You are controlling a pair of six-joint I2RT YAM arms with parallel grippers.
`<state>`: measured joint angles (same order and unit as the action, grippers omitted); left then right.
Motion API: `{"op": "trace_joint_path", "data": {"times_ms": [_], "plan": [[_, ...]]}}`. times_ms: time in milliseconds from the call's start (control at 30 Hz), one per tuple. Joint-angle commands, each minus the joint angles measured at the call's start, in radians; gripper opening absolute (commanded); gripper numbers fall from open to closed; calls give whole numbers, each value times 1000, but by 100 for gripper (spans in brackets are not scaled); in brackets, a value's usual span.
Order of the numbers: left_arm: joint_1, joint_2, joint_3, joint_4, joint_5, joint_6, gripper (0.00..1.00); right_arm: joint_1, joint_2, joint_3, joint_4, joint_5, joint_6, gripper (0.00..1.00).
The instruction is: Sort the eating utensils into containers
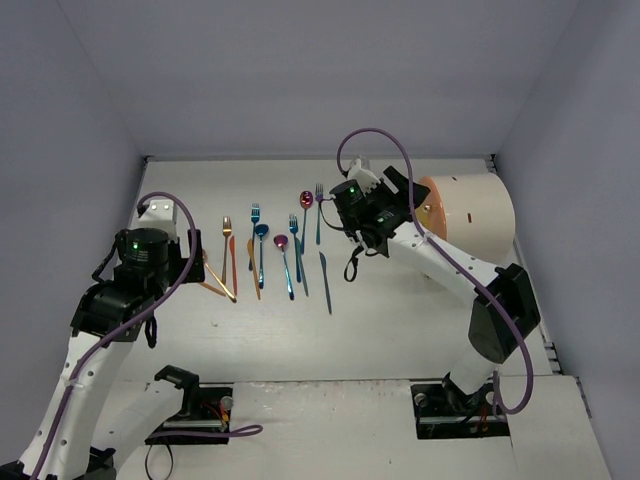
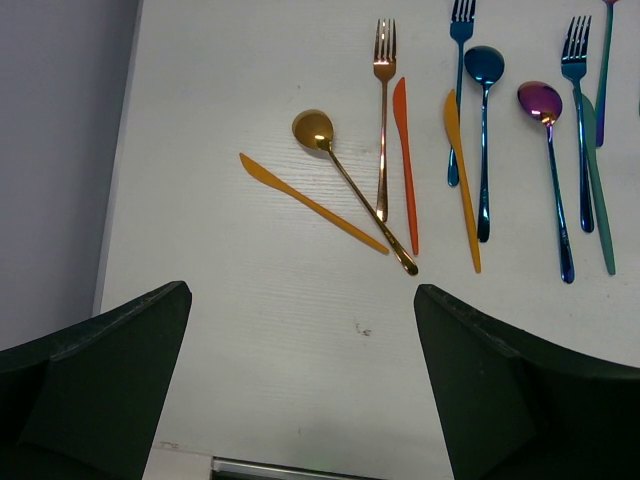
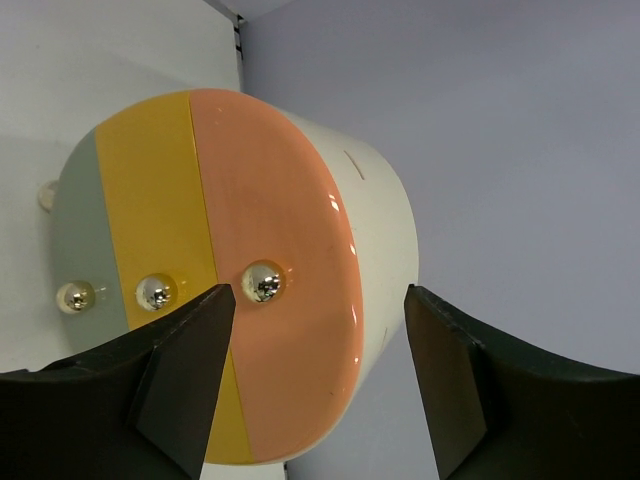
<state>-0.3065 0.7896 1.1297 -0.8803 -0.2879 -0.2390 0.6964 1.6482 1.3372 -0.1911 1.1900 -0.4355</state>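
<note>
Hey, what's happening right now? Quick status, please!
Left gripper open, empty, over gold utensils. Right gripper open, facing peach drawer knob. Drawer looks shut. Nothing in the way.

The left arm (image 1: 105, 305) rises from its base and bends forward at the elbow. Its left gripper (image 2: 302, 300) faces downward, jaws spread wide and holding nothing. The right arm (image 1: 440, 262) stretches forward and leftward with its wrist turned sideways, and the right gripper (image 3: 318, 300) is likewise spread wide and empty.

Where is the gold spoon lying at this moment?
In the left wrist view, the gold spoon lies slanted on the left side of the table, between the leftmost orange knife and the gold fork.
</note>
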Motion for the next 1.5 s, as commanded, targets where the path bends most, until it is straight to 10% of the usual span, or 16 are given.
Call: {"op": "trace_joint_path", "data": {"times_ms": [0,1467], "plan": [[-3,10,49,23,9,7,93,-26,5,-6,18,39,16,63],[-2,39,30,18,10,53,93,-88,150,-3,9,206,108,38]]}}
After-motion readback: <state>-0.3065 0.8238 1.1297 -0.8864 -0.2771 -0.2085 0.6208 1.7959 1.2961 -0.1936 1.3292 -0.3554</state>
